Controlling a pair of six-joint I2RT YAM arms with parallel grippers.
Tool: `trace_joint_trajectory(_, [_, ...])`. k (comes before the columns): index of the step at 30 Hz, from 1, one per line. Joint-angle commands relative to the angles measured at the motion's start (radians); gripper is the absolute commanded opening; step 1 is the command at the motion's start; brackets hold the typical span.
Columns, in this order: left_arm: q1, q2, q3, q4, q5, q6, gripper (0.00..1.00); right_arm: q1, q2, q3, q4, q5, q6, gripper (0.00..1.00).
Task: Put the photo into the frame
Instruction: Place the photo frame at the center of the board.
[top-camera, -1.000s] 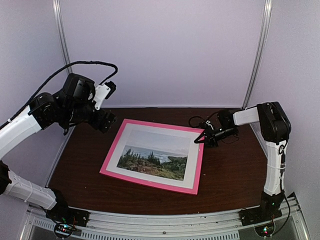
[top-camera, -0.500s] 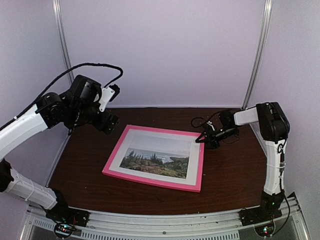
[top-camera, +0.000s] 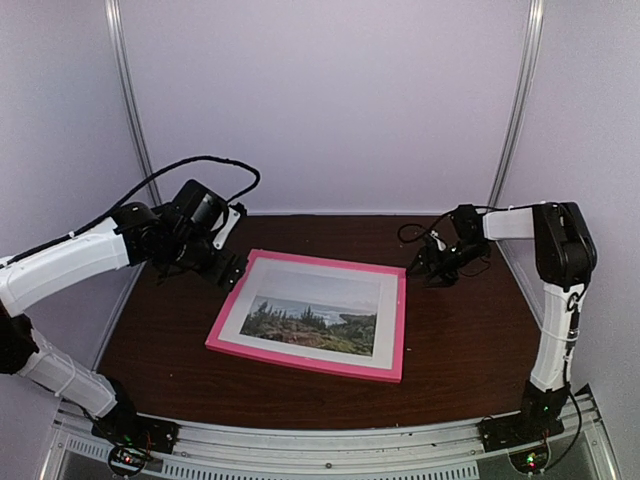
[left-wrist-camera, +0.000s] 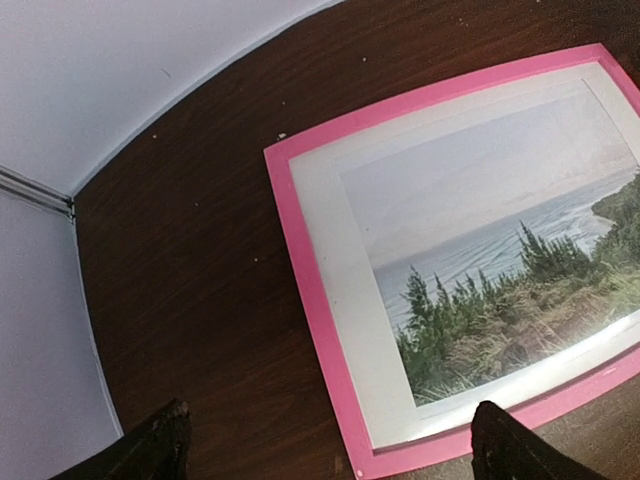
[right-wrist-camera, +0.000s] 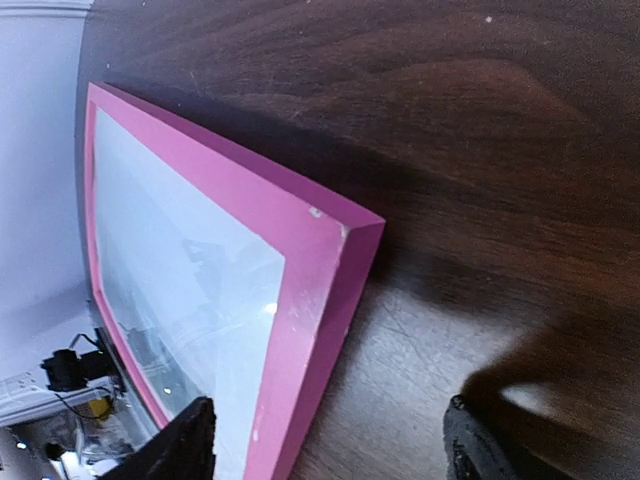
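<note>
Lowering the left pincer (top-camera: 234, 268) and moving the right pincer (top-camera: 430, 267) sideways, both open and empty, seemed safest with the photo (top-camera: 310, 311) seated in the frame (top-camera: 328, 262).

Photo (top-camera: 310, 318) flat inside pink frame (top-camera: 330, 264)

White left arm (top-camera: 70, 262) and right arm (top-camera: 548, 330), black joints, looped black cable (top-camera: 200, 162), black left pincer (left-wrist-camera: 328, 445)

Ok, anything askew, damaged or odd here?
The frame lies flat but skewed to the table edges. The right wrist view shows a small pale nick at its corner. The photo sits straight inside it.
</note>
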Motion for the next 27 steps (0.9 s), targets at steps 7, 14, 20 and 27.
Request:
trace_joint_trajectory(7, [0.223, 0.12, -0.122, 0.161, 0.291, -0.138, 0.98, 0.029, -0.177, -0.092, -0.024, 0.206, -0.011, 1.0])
trace_joint_trajectory(14, [0.352, 0.239, -0.173, 0.25, 0.438, -0.188, 0.98, 0.114, -0.216, -0.147, 0.016, 0.239, 0.025, 1.0])
trace_joint_trajectory(20, [0.389, 0.309, -0.201, 0.302, 0.524, -0.213, 0.98, 0.167, -0.204, -0.16, 0.036, 0.255, 0.045, 1.0])
trace_joint_trajectory(27, [0.4, 0.375, -0.198, 0.317, 0.545, -0.221, 0.98, 0.208, -0.161, -0.155, 0.067, 0.255, 0.07, 1.0])
